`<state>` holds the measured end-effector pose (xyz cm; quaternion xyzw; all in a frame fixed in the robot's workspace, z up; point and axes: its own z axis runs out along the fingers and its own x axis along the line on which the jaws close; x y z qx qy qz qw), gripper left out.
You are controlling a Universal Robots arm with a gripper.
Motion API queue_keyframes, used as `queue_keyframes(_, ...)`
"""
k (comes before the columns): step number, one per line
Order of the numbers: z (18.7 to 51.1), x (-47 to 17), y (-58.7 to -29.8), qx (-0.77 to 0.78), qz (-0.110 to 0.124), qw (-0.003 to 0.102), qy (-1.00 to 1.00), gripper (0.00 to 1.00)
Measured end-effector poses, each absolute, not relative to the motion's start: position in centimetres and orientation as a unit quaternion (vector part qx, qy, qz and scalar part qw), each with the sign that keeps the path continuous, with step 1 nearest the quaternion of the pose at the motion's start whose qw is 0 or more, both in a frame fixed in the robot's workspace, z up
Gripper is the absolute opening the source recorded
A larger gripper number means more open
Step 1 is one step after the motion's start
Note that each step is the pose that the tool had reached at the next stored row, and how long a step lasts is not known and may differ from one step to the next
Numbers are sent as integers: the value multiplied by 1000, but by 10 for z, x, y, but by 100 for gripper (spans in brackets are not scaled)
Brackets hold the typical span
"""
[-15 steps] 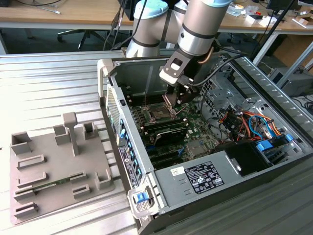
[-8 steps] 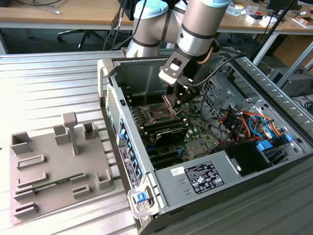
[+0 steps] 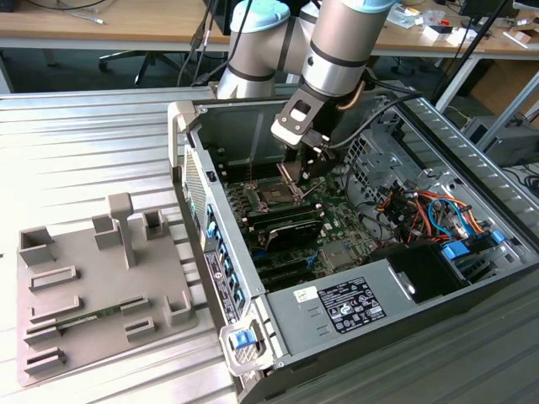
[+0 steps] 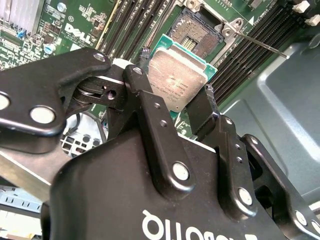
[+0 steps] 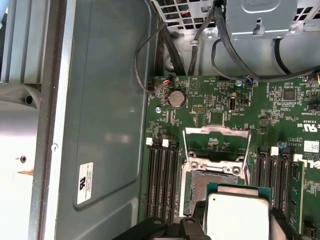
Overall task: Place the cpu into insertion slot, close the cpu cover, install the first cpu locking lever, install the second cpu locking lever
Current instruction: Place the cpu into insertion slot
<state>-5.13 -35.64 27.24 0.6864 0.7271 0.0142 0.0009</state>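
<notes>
My gripper (image 4: pixel 176 92), black linkage closest to the lens in the second wrist view, is clamped on the cpu (image 4: pixel 179 75) by two opposite edges, silver top showing. I see the cpu held over the open socket (image 5: pixel 210 182), not seated. The cpu cover (image 5: pixel 216 131) stands flipped up beside the socket. In the exterior view, the gripper (image 3: pixel 307 164) is inside the computer case (image 3: pixel 195 181), above the motherboard (image 3: pixel 337 227).

Bright, even light across ribbed metal table (image 3: pixel 84 143); deep shadow inside computer case (image 3: pixel 244 126); glare whitening cpu (image 5: pixel 237 217) in first wrist view.
</notes>
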Motion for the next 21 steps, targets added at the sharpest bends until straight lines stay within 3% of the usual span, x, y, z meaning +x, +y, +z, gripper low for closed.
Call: queue_keyframes(21, 269, -52, -355, 686, 14, 1, 727, 55)
